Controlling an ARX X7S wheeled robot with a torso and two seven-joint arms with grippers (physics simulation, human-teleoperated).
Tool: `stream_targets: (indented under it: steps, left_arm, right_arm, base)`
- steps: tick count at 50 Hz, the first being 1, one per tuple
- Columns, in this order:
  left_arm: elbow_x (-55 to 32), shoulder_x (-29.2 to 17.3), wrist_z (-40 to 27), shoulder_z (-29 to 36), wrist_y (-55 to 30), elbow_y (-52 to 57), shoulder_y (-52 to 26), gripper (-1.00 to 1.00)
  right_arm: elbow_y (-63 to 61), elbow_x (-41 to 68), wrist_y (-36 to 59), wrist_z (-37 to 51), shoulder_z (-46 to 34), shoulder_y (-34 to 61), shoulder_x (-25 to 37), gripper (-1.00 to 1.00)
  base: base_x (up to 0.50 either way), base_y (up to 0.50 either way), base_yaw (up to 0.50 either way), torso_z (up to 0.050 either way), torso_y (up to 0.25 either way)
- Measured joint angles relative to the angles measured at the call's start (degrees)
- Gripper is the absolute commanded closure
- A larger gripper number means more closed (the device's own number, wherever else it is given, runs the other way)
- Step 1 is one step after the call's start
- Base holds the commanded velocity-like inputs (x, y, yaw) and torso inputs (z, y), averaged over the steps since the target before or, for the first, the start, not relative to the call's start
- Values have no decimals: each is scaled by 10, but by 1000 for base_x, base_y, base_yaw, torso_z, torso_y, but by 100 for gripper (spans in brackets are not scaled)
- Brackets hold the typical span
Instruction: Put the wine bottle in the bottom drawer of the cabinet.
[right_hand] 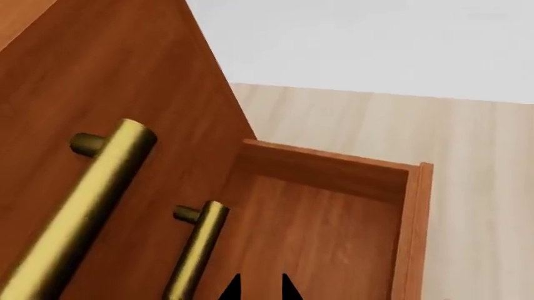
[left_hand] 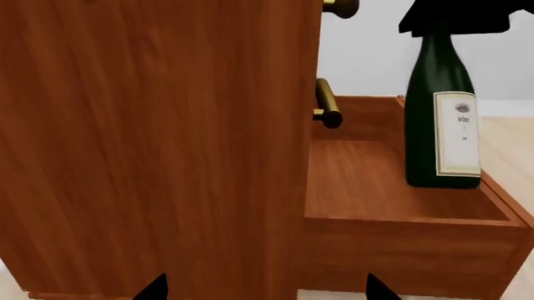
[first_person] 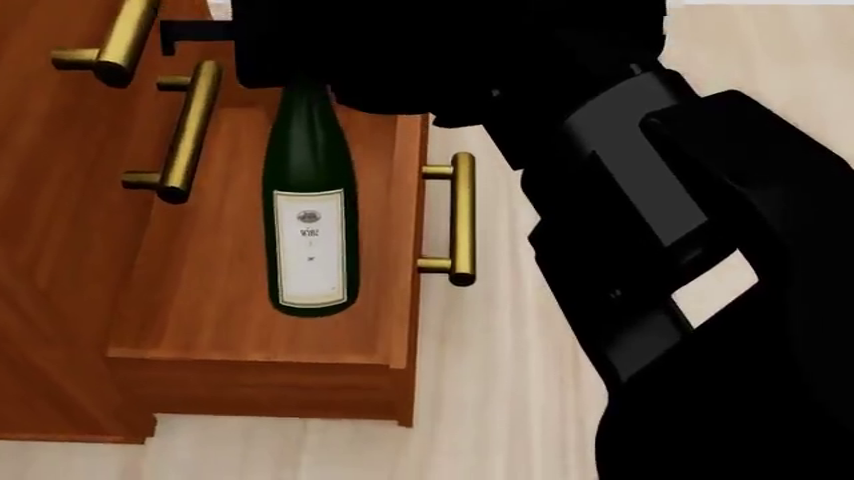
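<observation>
1 right gripper (first_person: 287, 65), nearest the head camera, grips the neck of the wine bottle (first_person: 310, 225) standing upright inside the open bottom drawer (first_person: 380, 300) of the cabinet (left_hand: 150, 144), so release, judging by this, comes next.

The wine bottle (first_person: 310, 215) carries a white label (first_person: 310, 246) reading "Wine" beneath a small grey emblem at 12 o'clock; the smaller print below is illegible.
</observation>
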Motion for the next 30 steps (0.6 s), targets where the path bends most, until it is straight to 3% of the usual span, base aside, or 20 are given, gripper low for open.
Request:
stream_targets:
  steps: [14, 30]
  left_arm:
    - [-2, 2, 2, -3, -2, -3, 3, -100]
    - [-4, 4, 6, -6, -2, -6, 6, -100]
  right_arm:
    - [16, 25, 5, -6, -8, 1, -7, 100]
    - [30, 112, -27, -26, -96, 18, -9, 100]
  base:
    - [0, 0, 0, 0, -163]
    - [0, 0, 0, 0, -162]
